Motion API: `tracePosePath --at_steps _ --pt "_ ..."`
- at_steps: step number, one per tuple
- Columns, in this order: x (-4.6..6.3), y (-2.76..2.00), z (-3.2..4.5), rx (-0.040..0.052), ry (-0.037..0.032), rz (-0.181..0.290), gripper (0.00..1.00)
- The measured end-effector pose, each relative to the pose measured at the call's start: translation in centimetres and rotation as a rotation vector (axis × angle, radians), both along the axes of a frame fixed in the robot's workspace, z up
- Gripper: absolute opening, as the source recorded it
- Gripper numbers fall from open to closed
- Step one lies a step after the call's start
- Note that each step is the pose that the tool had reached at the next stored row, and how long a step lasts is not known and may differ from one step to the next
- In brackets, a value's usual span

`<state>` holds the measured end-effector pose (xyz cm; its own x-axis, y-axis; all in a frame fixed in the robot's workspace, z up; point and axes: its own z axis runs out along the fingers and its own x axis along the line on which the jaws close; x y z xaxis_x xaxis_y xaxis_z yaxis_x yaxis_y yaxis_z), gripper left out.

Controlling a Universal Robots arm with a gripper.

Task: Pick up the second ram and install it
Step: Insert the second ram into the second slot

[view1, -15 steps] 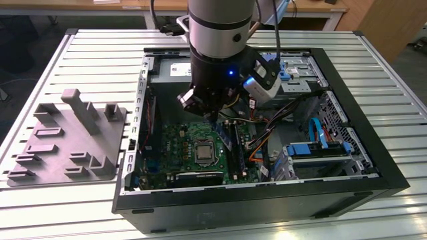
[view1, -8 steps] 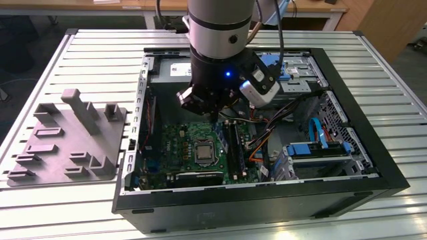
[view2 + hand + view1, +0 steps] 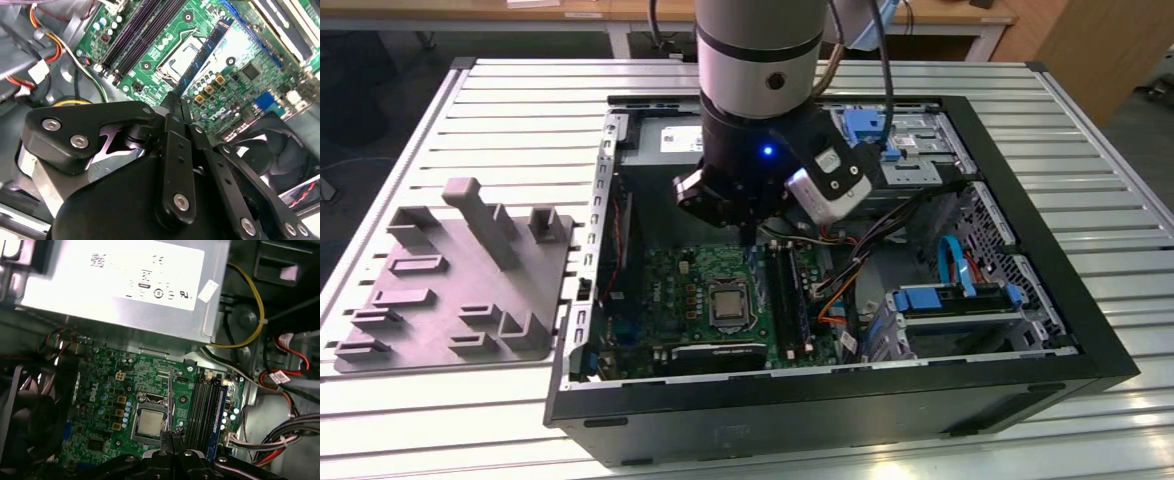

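1 blue ram (image 3: 207,49) in 1 pincer (image 3: 175,101)

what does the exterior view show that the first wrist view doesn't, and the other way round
Exterior view adds the arm over the open black case, the grey fixture on the slatted table, and blue drive caddies. First wrist view adds the yellow cable and an edge-on look at the second ram, held in the gripper. Both share the green motherboard, CPU socket, black memory slots and silver power supply.
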<state>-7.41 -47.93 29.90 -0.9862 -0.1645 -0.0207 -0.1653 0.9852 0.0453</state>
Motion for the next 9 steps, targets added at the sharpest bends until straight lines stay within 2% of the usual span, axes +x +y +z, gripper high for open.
tracePosePath --at_steps 4,9 --pt "0.0 0.0 -0.04 0.0 0.0 -0.067 0.11" --pt "0.29 -0.07 -0.1 0.0 0.0 -0.08 0.11"
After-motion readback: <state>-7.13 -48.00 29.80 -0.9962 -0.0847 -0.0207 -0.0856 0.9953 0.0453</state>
